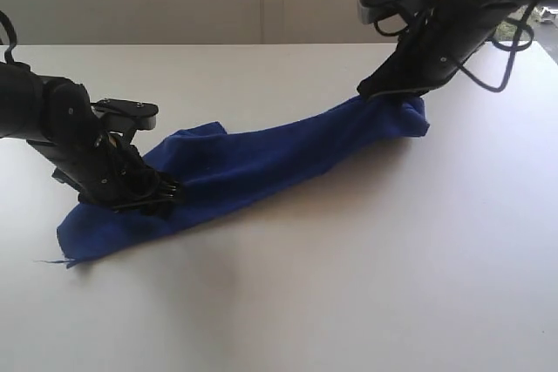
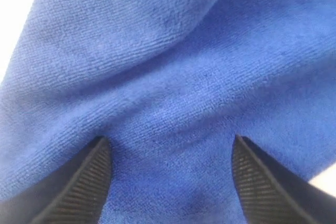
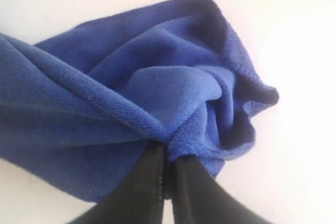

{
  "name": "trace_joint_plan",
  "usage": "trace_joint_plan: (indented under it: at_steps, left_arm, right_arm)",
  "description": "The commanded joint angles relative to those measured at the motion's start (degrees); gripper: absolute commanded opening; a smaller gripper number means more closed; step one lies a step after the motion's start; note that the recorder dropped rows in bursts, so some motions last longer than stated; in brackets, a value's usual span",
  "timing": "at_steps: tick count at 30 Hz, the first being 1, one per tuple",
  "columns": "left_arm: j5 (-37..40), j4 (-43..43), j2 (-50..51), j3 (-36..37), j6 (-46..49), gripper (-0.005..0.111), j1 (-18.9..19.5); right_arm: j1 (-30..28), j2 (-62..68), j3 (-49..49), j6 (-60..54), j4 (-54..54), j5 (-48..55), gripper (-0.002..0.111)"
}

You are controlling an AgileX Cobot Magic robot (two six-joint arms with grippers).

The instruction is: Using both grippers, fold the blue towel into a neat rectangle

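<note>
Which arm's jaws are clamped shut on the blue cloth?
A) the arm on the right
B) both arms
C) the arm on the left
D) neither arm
A: the wrist view of the right arm shows its jaws pressed together on a bunched fold of the blue towel, while the jaws of the left arm stand spread wide over the cloth.

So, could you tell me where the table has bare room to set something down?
Free: the broad table in front of the blue towel, and the strip behind it. Crowded: the towel's diagonal band, the open left gripper at its near-left end, the right gripper shut on its far-right end.
</note>
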Motion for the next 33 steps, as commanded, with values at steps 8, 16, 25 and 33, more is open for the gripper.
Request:
trace_joint_plan:
  at_steps: [8, 16, 25, 33]
  left_arm:
    - [7.54, -0.48, -1.43, 1.31, 0.84, 0.07, -0.21]
    - [8.86, -0.36, -1.52, 1.31, 1.6, 0.07, -0.21]
    - [9.68, -0.36, -1.52, 1.31, 2.92, 0.07, -0.21]
    - [9.68, -0.36, -1.52, 1.31, 3.16, 0.07, -0.21]
  right_arm:
    - [-0.02, -3.14, 0.04, 3.7, -0.03, 17.11, 0.0]
    - [-0.02, 1.1, 0.59, 8.91, 0.86, 22.21, 0.0]
    - [-0.02, 4.66, 5.54, 16.17, -2.96, 19.15, 0.035]
    - [-0.27, 4.22, 6.12, 20.43, -10.57, 18.86, 0.045]
